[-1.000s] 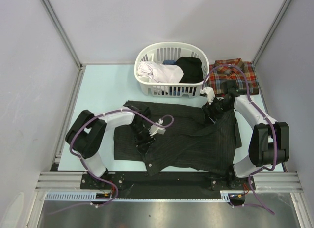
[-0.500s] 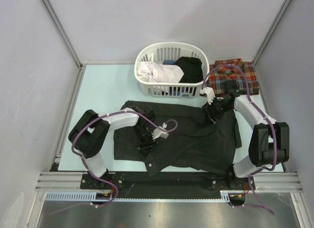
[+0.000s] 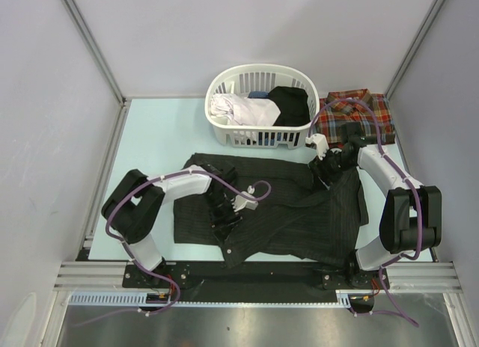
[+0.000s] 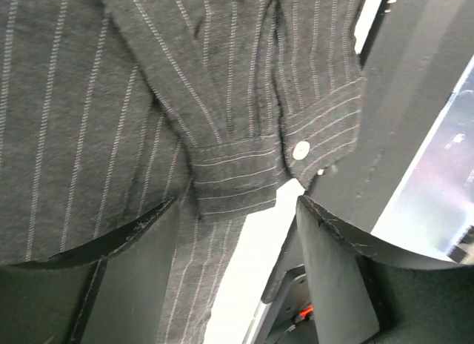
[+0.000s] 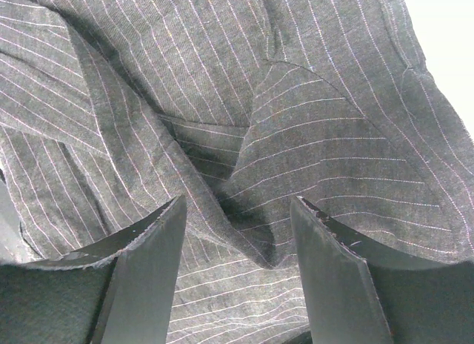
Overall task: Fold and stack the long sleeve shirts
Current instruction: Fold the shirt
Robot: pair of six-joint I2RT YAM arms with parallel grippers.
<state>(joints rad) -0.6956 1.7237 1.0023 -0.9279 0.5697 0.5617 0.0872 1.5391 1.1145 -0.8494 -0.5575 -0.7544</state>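
Observation:
A black pinstriped long sleeve shirt (image 3: 299,216) lies crumpled across the middle of the table. A plaid long sleeve shirt (image 3: 361,111) lies folded at the back right corner. My left gripper (image 3: 224,216) is low over the black shirt's left part. In the left wrist view, my left gripper (image 4: 241,210) stands open, with a buttoned cuff (image 4: 244,173) just ahead of it and a strip of cloth beside the left finger. My right gripper (image 3: 323,171) is at the shirt's upper right. It shows as open in the right wrist view (image 5: 237,218), straddling a raised fold of pinstriped cloth (image 5: 296,136).
A white laundry basket (image 3: 224,81) holding white, blue and black clothes stands at the back centre, just behind the black shirt. Grey walls with metal posts close in the table on three sides. The arm bases and a metal rail (image 3: 254,276) line the near edge.
My left gripper has opened wider and stayed almost in place over the black shirt. The right arm and the shirts have stayed where they were.

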